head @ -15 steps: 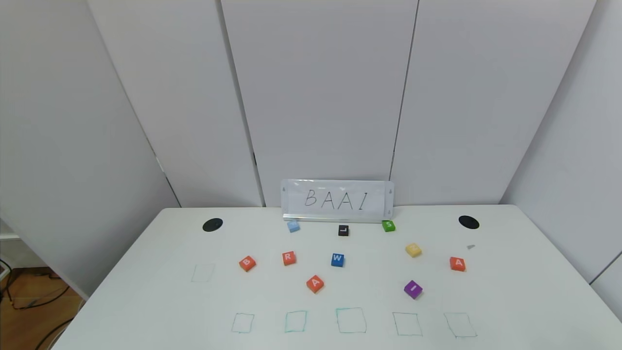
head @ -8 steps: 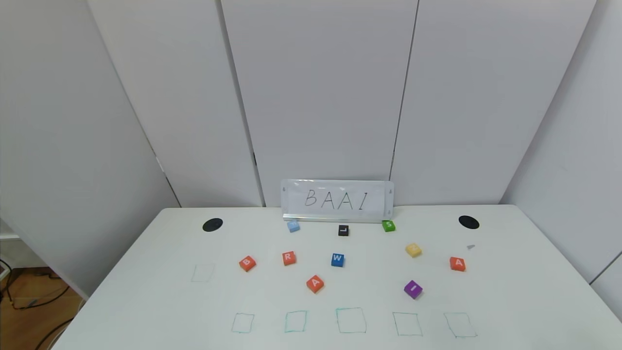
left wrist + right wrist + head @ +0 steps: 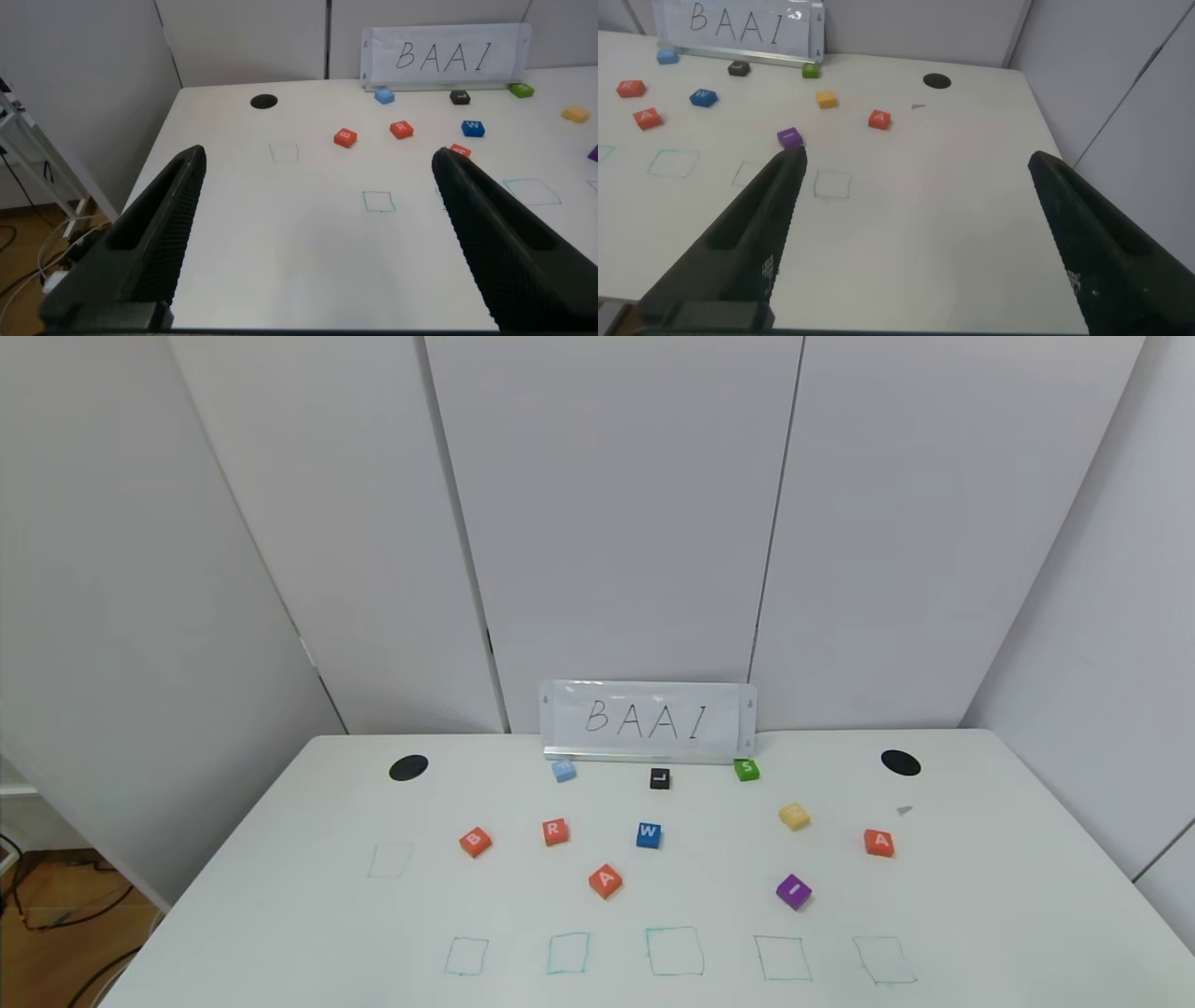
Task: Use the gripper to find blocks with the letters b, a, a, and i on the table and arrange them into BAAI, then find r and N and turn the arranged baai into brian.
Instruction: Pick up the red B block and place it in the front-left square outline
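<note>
On the white table, orange-red blocks B, A and a second A lie scattered, along with the purple I. The orange-red r sits between the B and a blue W. I cannot read an N on any block. Neither gripper appears in the head view. My left gripper hovers open and empty over the near left of the table, short of the B. My right gripper hovers open and empty near the right side, with the I just beyond one fingertip.
A row of green square outlines runs along the near edge, with one more outline at the left. A BAAI sign stands at the back. Blue W, black L, green S, pale blue and yellow blocks lie around.
</note>
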You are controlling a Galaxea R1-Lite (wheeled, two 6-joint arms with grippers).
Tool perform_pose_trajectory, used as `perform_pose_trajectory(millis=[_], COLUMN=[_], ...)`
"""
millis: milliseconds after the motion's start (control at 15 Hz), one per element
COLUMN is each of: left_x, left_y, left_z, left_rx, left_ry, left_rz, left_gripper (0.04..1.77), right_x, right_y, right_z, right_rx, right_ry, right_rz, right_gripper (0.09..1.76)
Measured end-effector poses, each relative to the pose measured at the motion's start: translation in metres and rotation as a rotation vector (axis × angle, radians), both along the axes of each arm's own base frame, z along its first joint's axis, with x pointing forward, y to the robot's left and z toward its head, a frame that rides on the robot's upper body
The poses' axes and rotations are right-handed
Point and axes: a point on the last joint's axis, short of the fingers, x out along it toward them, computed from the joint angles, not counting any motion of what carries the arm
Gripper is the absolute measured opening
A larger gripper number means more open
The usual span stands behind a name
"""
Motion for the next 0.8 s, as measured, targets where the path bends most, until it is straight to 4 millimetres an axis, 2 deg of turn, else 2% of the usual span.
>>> perform_pose_trajectory(millis=[333,600,800], left_x=[0.017,0.048,0.08], left_y=[0.0,-0.001,-0.001], left_z=[0.039,0.071,0.097], left_rx=[0.001,-0.001,-0.003], left_ry=[0.069,0.164,0.226], left_rz=[-0.006,-0.027,-0.033], left_gripper=[1.72,1.72,1.72], right_x=[0.015,0.045,0.075], right_y=[0.0,0.0,0.0], right_z=[0.043,0.079,0.101], right_rx=[-0.001,-0.032,-0.058], right_ry=[0.064,0.156,0.228], right_rz=[-0.008,-0.01,-0.003], right_gripper=[1.71,1.71,1.71])
